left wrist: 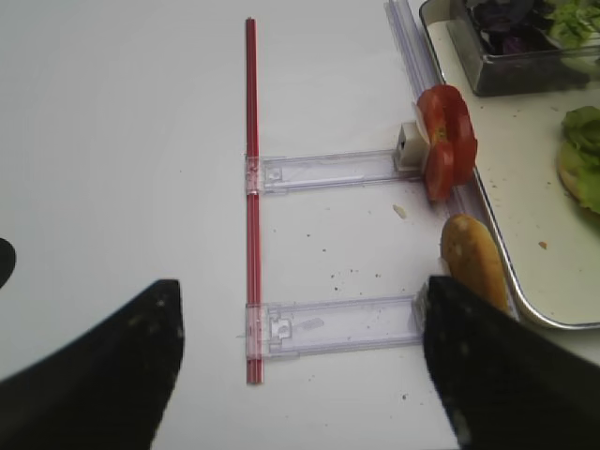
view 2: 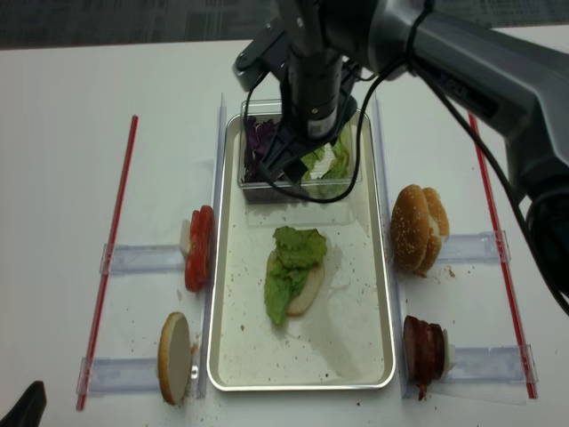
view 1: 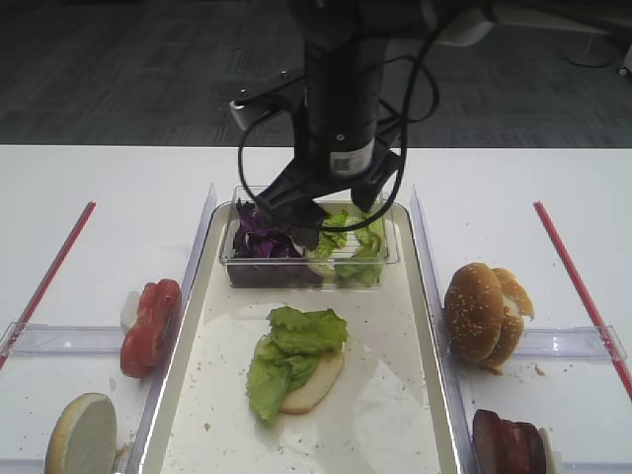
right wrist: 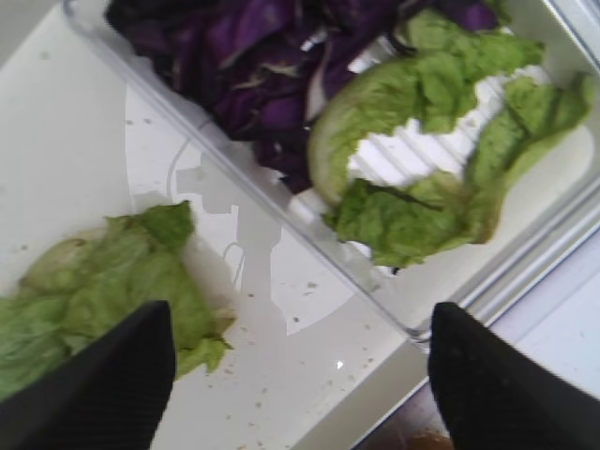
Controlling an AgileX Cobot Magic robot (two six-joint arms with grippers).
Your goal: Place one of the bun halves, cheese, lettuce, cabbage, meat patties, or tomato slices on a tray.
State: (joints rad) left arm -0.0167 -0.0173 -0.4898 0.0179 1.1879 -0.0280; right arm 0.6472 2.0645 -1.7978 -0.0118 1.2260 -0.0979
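On the tray (view 1: 430, 326) lies a bun half (view 1: 318, 385) with lettuce (view 1: 294, 348) on top. My right gripper (view 1: 331, 212) hangs open and empty over the clear tub (view 1: 385, 259) at the tray's far end; its fingers (right wrist: 103, 384) frame bare tray floor beside that lettuce (right wrist: 103, 291). The tub holds purple cabbage (right wrist: 253, 75) and more lettuce (right wrist: 422, 141). Tomato slices (left wrist: 445, 136) and another bun half (left wrist: 473, 267) stand left of the tray. My left gripper (left wrist: 300, 375) hovers open over the table there. Bun halves (view 1: 484, 311) and meat patties (view 1: 509, 444) sit on the right. No cheese shows.
Narrow clear plastic holders (left wrist: 328, 169) carry the food on both sides of the tray. A red strip (left wrist: 250, 187) runs along the table on the left and another red strip (view 1: 578, 286) on the right. Crumbs speckle the tray floor.
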